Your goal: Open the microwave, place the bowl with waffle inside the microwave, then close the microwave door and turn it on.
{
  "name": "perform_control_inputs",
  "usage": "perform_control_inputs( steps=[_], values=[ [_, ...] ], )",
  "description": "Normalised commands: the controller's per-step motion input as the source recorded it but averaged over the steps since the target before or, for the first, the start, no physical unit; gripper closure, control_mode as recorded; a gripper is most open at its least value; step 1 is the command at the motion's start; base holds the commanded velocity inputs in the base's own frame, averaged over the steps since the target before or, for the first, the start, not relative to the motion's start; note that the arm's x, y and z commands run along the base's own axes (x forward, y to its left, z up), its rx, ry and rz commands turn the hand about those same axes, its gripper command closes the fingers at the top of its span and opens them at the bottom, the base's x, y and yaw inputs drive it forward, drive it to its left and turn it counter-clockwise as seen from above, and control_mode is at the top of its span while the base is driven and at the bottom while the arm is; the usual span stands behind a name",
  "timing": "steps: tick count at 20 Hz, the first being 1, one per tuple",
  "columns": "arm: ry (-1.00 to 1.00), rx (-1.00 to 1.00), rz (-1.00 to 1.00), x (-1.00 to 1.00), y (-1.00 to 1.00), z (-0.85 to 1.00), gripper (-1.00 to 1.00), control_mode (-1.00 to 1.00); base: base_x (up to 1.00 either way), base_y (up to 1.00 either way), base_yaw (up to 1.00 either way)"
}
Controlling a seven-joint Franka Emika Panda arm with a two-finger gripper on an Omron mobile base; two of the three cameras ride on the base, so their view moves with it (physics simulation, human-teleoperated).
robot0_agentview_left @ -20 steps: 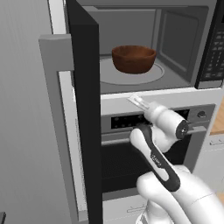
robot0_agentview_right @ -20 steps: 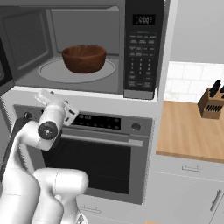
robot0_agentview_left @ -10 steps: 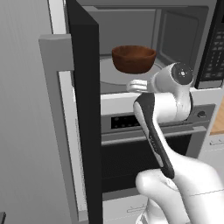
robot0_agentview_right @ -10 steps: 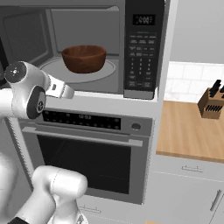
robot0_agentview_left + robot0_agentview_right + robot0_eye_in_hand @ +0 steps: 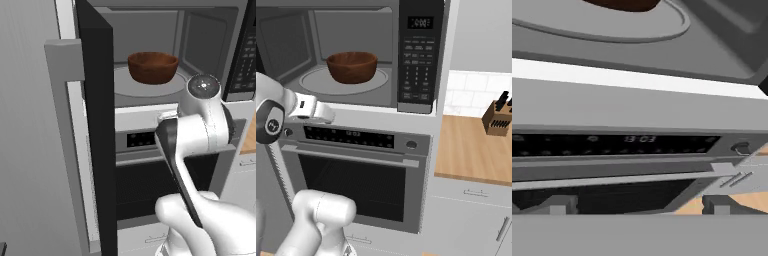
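Bowl on turntable inside microwave, door swung open. Claw empty, tips spread apart, below microwave cavity, facing oven panel; bowl above claw.

One microwave, one open microwave door, one bowl on one turntable, one oven, one knife block, one countertop.
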Motion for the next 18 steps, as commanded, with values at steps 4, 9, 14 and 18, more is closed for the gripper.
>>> perform_control_inputs(
  steps=[4,9,14,18],
  values=[
    [0.00,0.00,-0.02,-0.30,-0.56,-0.69,-1.00,-1.00,0.00,0.00,0.00],
    [0.00,-0.01,0.00,-0.01,-0.27,-0.53,-1.00,-1.00,0.00,0.00,0.00],
    [-0.01,-0.15,0.00,0.00,0.14,-0.37,-1.00,-1.00,0.00,0.00,0.00],
    [0.00,-0.16,0.00,0.00,0.15,-0.31,-1.00,-1.00,0.00,0.00,0.00]
  ],
)
